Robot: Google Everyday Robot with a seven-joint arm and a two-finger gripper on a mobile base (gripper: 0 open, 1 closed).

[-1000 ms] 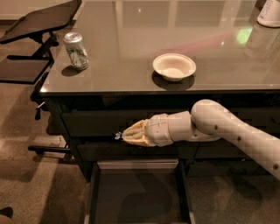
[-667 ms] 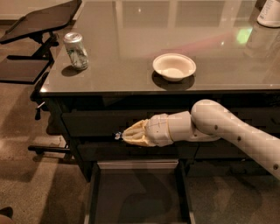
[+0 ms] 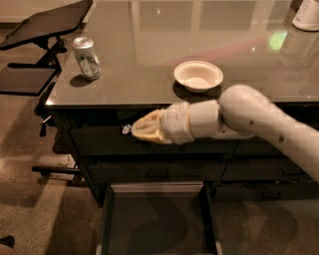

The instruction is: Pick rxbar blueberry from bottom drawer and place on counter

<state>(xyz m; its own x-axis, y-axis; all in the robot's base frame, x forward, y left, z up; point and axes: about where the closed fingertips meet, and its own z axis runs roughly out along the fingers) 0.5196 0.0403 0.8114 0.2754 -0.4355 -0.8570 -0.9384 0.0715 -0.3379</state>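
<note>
1. Claw (image 3: pixel 130 130): cream-coloured, tapered, left of centre frame. It hangs in front of the dark cabinet face, just under the front edge of the surface and above the open drawer. It points toward frame left. It is closed. A small, shiny, whitish thing can be seen in its grasp.

2. Arm (image 3: pixel 249 117): white, thick, jointed. It enters from the lower right edge and runs leftward across the cabinet front to the claw.

3. Surface (image 3: pixel 149 45): glossy grey reflective top filling the upper middle of the frame.

4. Bottom drawer (image 3: pixel 157 188): pulled out at bottom centre, directly below the claw. It has a pale back edge and low dark sides, and its floor is shadowed.

5. Rxbar blueberry: cannot be made out; the visible drawer floor is dark and partly cut off by the bottom edge.

6. Drink can (image 3: pixel 86 58): silver-green, upright, on the surface near its left front corner.

7. Bowl (image 3: pixel 198 75): white, shallow, on the surface near the front edge, right of centre and well apart from the can.

8. White container (image 3: pixel 306 15): upper right corner, partly cropped.

9. Stand tray (image 3: pixel 47 22): dark, tilted, upper left, beside the cabinet.
</note>
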